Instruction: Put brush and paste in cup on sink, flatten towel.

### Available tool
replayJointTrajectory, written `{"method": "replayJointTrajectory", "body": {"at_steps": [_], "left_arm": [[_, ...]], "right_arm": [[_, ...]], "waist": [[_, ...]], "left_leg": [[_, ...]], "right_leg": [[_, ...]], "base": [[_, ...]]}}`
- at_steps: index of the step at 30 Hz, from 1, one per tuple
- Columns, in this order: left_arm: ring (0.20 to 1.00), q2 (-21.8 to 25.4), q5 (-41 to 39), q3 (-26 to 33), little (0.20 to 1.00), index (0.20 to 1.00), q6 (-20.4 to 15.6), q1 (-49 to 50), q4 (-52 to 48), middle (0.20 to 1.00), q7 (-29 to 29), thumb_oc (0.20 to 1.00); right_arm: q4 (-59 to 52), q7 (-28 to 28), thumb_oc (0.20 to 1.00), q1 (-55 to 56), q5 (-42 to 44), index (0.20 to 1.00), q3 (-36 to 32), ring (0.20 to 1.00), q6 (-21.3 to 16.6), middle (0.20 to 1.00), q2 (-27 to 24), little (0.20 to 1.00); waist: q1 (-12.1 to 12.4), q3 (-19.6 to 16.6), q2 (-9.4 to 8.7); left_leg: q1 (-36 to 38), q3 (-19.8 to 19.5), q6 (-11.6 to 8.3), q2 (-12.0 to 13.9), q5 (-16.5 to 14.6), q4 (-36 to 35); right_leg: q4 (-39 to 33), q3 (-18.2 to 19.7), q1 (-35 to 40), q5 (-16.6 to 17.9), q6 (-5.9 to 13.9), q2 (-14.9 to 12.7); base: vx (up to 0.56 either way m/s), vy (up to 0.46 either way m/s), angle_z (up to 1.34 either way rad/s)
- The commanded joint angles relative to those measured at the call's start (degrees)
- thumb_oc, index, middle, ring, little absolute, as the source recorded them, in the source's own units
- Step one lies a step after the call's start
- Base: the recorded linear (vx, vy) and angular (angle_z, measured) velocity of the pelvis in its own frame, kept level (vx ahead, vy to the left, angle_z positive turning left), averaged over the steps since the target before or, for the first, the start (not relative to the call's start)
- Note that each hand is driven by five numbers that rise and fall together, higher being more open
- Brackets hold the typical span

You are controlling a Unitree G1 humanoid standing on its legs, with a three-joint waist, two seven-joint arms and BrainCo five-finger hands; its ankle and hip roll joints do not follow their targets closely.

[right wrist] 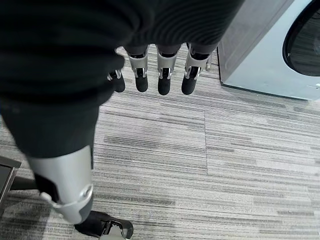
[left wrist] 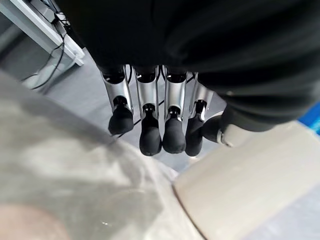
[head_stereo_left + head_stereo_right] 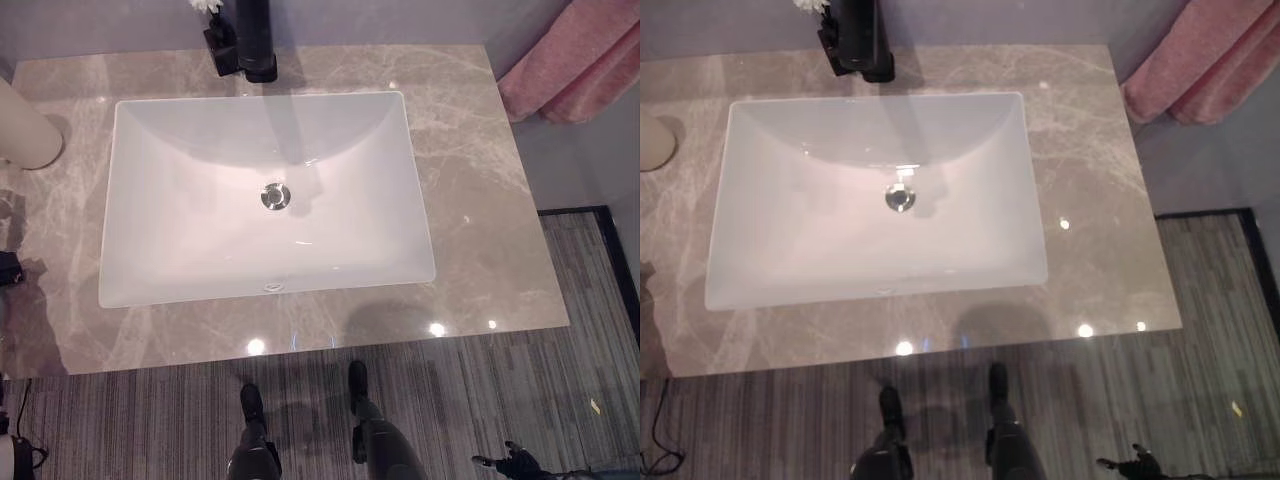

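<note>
A glossy white rectangular ceramic sink [image 3: 200, 250] sits in veined grey marble counter [image 3: 480, 220]. Cream cylindrical cup [image 3: 20, 130] stands far left; fluffy pink towel [image 3: 580, 60] hangs far right. Left hand [image 2: 150, 125] is held out level, fingers closed, and right hand [image 1: 160, 75] hangs open, both holding nothing.

Worktop [image 3: 480, 200]: grey-beige marble, pale veining. Sink [image 3: 150, 250]: plain glossy white; drain [image 3: 275, 196] chrome silver. Tap [image 3: 255, 40] at far edge: black. Towel [image 3: 575, 65] far right: pink, plain. Cup [image 3: 22, 130] far left: cream, plain. Floor [image 3: 500, 400] near side: grey, fine striped planks. Left hand [image 2: 150, 120]: silver fingers, dark tips, dark ribbed cover. Right hand [image 1: 160, 70]: same silver and dark. Appliance [image 1: 260, 55] on floor: pale grey-blue, dark round door.
</note>
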Motion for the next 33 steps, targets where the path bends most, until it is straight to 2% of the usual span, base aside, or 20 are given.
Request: {"method": "replayJointTrajectory", "body": {"at_steps": [1,11,19,33], "left_arm": [[0.200,5.59,-1.95,-0.32,0.200,0.200,-1.88,-3.52,3.91,0.200,1.77,0.200],[0.200,8.23,-2.35,-5.89,0.200,0.200,-1.42,-11.51,8.66,0.200,2.04,0.200],[0.200,8.04,-2.74,-11.73,0.200,0.200,-1.28,-19.35,10.20,0.200,2.89,0.200],[0.200,6.94,-2.82,-13.29,0.200,0.200,-1.52,-21.83,9.56,0.200,4.61,0.200]], "right_arm": [[0.87,-1.14,1.000,0.16,2.15,1.000,1.93,1.000,-0.17,1.000,-1.85,1.000],[0.58,-1.07,1.000,-0.36,2.79,1.000,3.10,1.000,-0.46,1.000,-2.18,1.000],[-0.11,-1.41,1.000,-0.97,3.71,1.000,4.52,1.000,-0.67,1.000,-1.71,1.000],[-1.73,-1.56,1.000,-1.72,4.78,1.000,4.75,1.000,-1.23,1.000,-2.02,1.000]], "waist": [[-0.60,-1.37,-1.03],[-1.30,-0.36,-1.54],[-2.12,0.73,-1.82],[-2.55,1.42,-1.66]], "left_leg": [[-1.63,-2.04,-0.53,0.72,2.50,0.21],[-3.10,-2.11,-0.77,1.21,3.09,0.21],[-4.27,-1.83,-0.72,1.28,3.39,0.21],[-5.41,-1.19,-0.85,1.31,3.45,0.21]], "right_leg": [[-0.08,-1.53,1.65,-0.38,5.05,-5.01],[-0.08,-1.18,0.02,0.09,5.07,-4.35],[-0.08,-0.47,-1.58,0.64,5.11,-4.12],[-0.08,0.30,-3.45,1.07,5.12,-3.99]], "base": [[0.00,-0.004,-0.05],[0.00,-0.004,-0.01],[0.00,0.000,0.00],[0.01,-0.001,-0.03]]}}
